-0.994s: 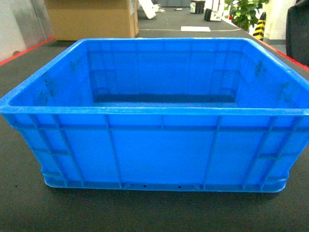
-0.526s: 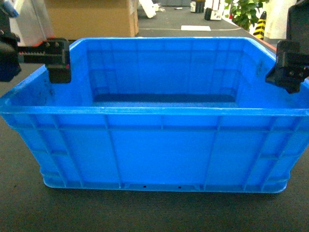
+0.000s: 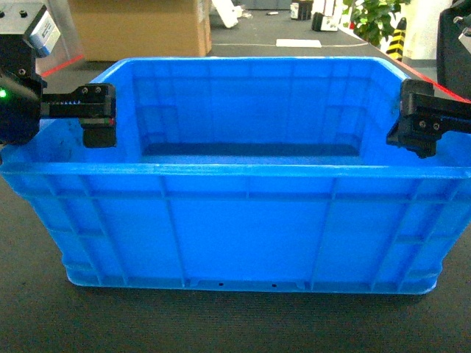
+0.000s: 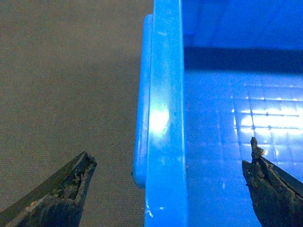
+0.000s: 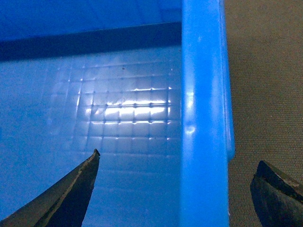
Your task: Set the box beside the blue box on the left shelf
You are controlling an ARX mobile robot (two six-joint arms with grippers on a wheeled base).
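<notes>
A: Where do you see the box (image 3: 243, 220)?
B: At centre, on dark floor (image 3: 29, 309).
A: And your jaws?
B: Left gripper (image 4: 165, 189) at 9 o'clock, right gripper (image 5: 177, 189) at 3 o'clock, both wide, straddling rims.

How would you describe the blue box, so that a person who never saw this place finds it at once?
On the dark carpet floor, right in front of the robot, stands the box, between the left gripper and right gripper. It is bright blue ribbed plastic, open-topped and empty, unlike the brown cardboard box behind.
</notes>
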